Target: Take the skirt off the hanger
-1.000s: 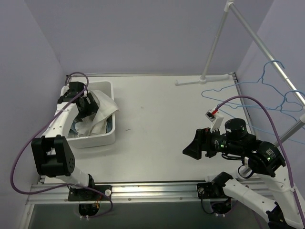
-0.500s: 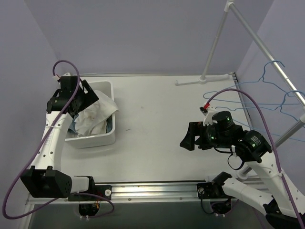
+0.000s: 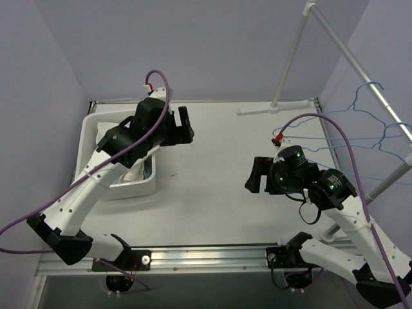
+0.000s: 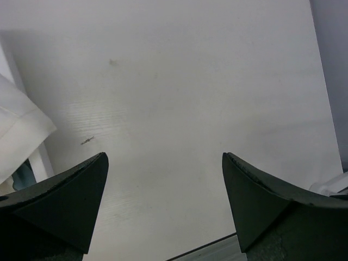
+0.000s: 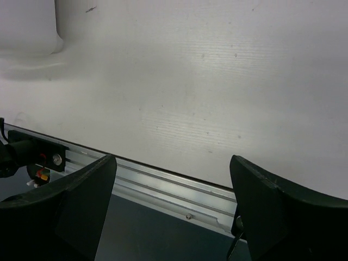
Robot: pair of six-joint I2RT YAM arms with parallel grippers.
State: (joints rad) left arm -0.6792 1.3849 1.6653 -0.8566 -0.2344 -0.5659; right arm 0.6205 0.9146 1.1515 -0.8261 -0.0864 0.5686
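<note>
Two empty, wide-open tools: left tool (image 3: 180,127), right tool (image 3: 256,181); one skirt (image 4: 17,130), one bin (image 3: 138,190), seemingly two hangers (image 3: 368,84).

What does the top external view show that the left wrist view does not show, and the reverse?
Only the top external view: the rack with bare blue hangers, and the right pincer. Only the left wrist view: the left pincer seen from inside, open, with nothing between its fingers. Both: the white table and white cloth at the bin.
</note>
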